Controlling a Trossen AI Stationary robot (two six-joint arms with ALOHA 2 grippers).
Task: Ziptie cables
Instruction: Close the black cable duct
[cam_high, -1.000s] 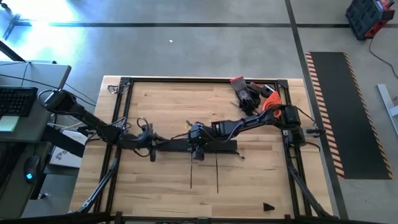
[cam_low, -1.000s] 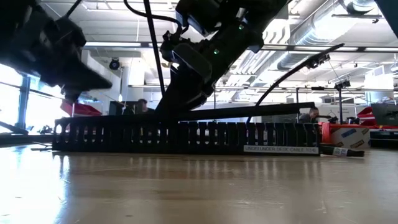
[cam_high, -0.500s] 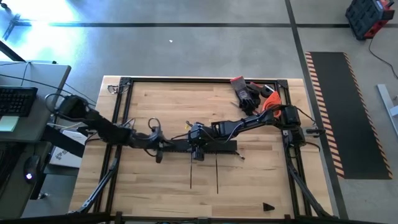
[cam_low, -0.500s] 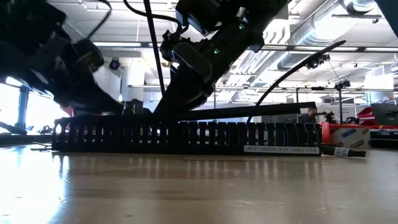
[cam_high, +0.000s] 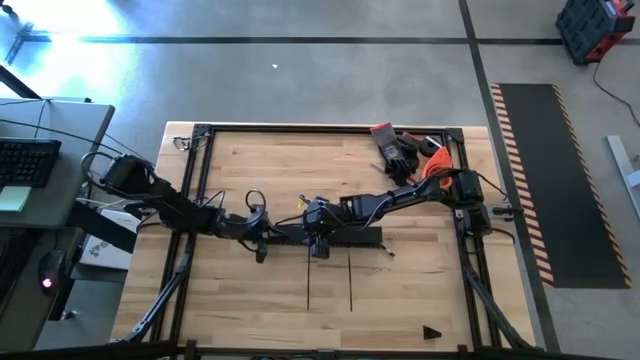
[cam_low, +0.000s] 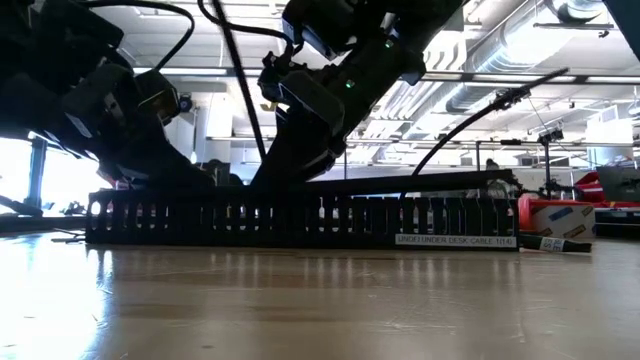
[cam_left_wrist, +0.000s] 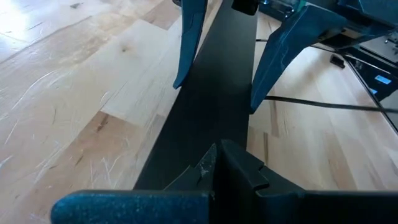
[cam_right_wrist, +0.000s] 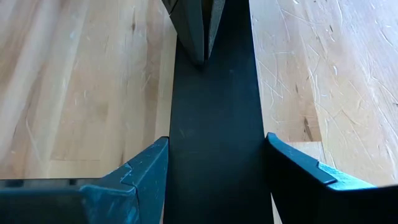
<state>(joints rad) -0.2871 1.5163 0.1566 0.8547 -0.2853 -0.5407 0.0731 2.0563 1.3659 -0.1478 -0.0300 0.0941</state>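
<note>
My left pincer (cam_high: 258, 238) has come down at the left end of the black duct (cam_low: 300, 220), close to my right pincer (cam_high: 318, 243) at frame centre. That looks like both pincers gathering on the duct, not yet zip-tying. In the right wrist view my left fingers (cam_right_wrist: 200, 28) are drawn together, tips on the flat black strip (cam_right_wrist: 214, 124). My right pincer is spread wide astride that strip. Thin black cables are visible, looping by my pincers above the duct. Two thin dark lines (cam_high: 308, 280) lower on the counter are too fine to identify.
</note>
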